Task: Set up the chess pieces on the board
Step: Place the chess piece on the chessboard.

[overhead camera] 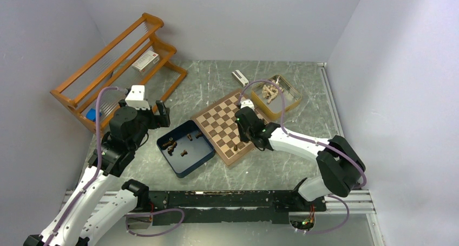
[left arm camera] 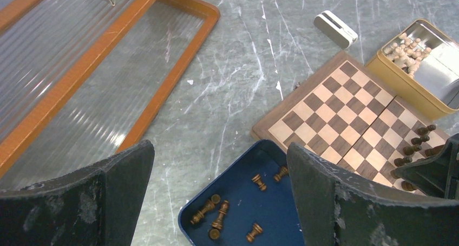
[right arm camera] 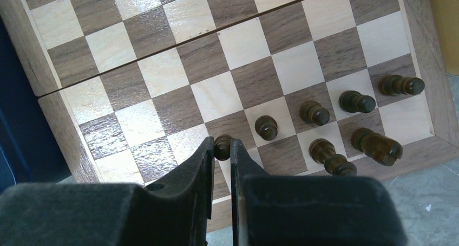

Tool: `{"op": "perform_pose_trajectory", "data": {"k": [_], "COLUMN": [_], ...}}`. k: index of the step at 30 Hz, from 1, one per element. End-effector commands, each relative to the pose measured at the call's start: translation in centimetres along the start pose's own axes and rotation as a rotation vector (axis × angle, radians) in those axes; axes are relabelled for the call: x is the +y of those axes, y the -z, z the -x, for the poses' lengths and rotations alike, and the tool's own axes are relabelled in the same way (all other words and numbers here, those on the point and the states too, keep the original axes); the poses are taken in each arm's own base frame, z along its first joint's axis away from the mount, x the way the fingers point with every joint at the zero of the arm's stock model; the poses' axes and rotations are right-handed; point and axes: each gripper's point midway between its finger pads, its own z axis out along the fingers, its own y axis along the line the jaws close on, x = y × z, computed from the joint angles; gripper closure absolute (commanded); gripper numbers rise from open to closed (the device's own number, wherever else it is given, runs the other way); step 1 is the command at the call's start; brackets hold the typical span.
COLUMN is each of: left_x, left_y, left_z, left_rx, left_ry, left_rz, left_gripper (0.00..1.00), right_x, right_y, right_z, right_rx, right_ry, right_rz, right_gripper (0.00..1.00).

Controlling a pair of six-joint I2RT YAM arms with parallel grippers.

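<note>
The right tool (right arm camera: pixel 222 155) was clenched on one dark chess piece (right arm camera: pixel 222 146), its two fingers pinching the round top; that piece was low over the board (right arm camera: pixel 178 56), close to the board's near edge, and I could not tell if it touched the wood. Six more dark pieces (right arm camera: pixel 315 113) stood upright near that same edge, crowded toward one corner of the board; four stood in one row, in line with the pinched piece, and two stood in the row right at the edge. The board lay in the middle of the bench (overhead camera: pixel 303 164), turned like a diamond. A blue box (overhead camera: pixel 185 148) sat just beside the board's near left edge; a few loose dark pieces (left arm camera: pixel 219 216) lay on their sides in it, apart from each other. The left tool (left arm camera: pixel 219 164) was released, its two fingers spread wide; it hung above the left part of the bench, by the far left side of the blue box, well apart from the board. A yellow tin (overhead camera: pixel 292 101) sat just beside the board's far right edge, with pale pieces (overhead camera: pixel 269 91) piled in it. A small white block (overhead camera: pixel 240 78) lay on the bench near the board's far corner. A wooden rack (overhead camera: pixel 119 62) stood at the far left corner of the bench.
</note>
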Motion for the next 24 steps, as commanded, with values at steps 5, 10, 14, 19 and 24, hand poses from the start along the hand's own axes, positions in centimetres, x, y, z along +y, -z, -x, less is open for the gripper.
{"op": "perform_pose_trajectory", "data": {"k": [5,10,14,19,24], "left_x": [-0.01,0.04,0.11,0.21,0.28], "left_y": [-0.14,-0.10,-0.08,0.01,0.08], "left_z": [0.77,0.78,0.78,0.86,0.94], "left_rx": [-0.035,-0.035,-0.036,-0.039,-0.042], "left_ry": [0.000,-0.001,0.001,-0.001,0.001], "left_rz": [-0.002,0.000,0.004,0.007,0.011], "left_gripper": [0.03,0.03,0.03,0.03,0.03], "right_x": [-0.06,-0.01,0.04,0.03,0.00], "right_y": [-0.17,-0.16,-0.27,-0.38,-0.44], "right_z": [1.07,1.31,1.25,1.18,1.14], "right_rx": [-0.013,-0.016,-0.009,-0.002,0.005], "right_ry": [0.004,0.003,0.007,0.008,0.012], "right_rz": [-0.017,-0.018,-0.018,-0.021,-0.026], "right_gripper": [0.83,0.82,0.82,0.81,0.81]}}
